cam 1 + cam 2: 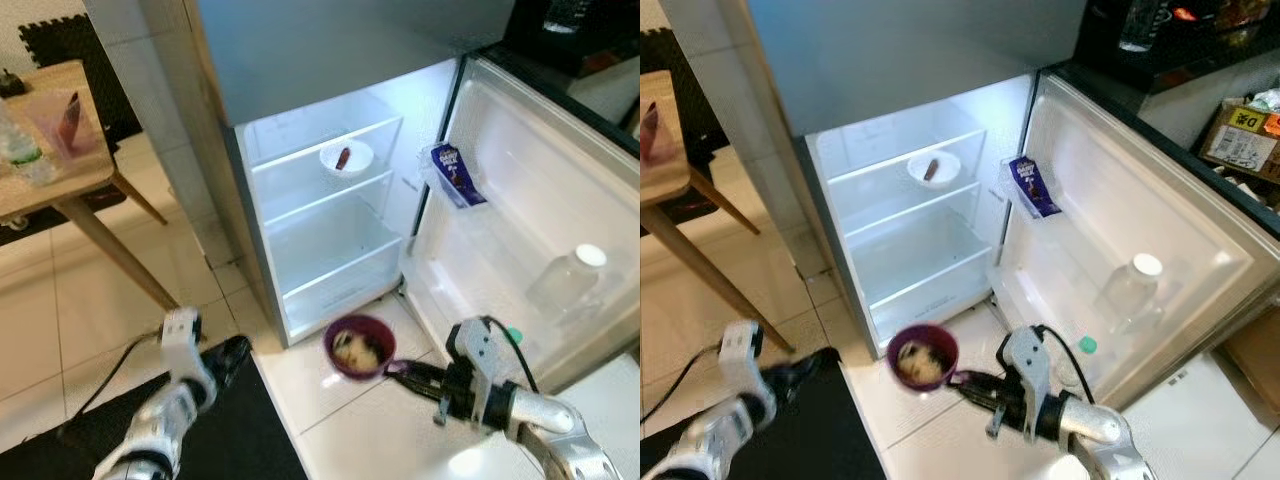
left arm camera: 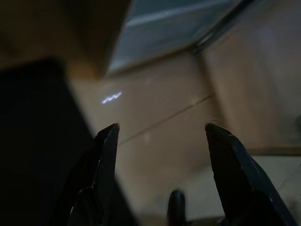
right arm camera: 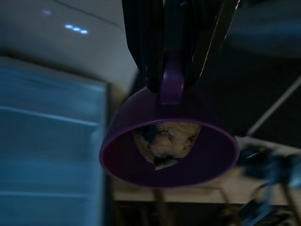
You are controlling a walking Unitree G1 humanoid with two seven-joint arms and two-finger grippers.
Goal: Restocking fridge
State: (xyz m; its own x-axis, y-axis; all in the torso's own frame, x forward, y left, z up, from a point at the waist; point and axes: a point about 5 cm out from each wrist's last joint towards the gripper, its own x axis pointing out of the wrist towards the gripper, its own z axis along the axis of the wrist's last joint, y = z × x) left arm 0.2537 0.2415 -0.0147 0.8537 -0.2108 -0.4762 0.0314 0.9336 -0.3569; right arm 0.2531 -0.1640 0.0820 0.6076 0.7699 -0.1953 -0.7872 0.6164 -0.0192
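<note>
A purple cup (image 1: 359, 346) with a lump of food (image 3: 164, 141) inside hangs above the tiled floor just in front of the open fridge (image 1: 330, 225). My right gripper (image 1: 398, 368) is shut on the cup's handle (image 3: 172, 84). The fridge shelves are lit; a white bowl (image 1: 346, 158) with a dark item rests on the upper shelf. The door holds a blue carton (image 1: 457, 175) and a clear bottle (image 1: 568, 282) with a white cap. My left gripper (image 1: 232, 358) hangs low over the black mat, open, with nothing between its fingers (image 2: 106, 155).
A wooden table (image 1: 60, 175) with a plastic bottle (image 1: 22, 152) and a pink container stands at the left. A black mat (image 1: 200, 430) lies on the floor under my left arm. The fridge door (image 1: 540, 210) swings out to the right. A cardboard box (image 1: 1245, 135) sits at far right.
</note>
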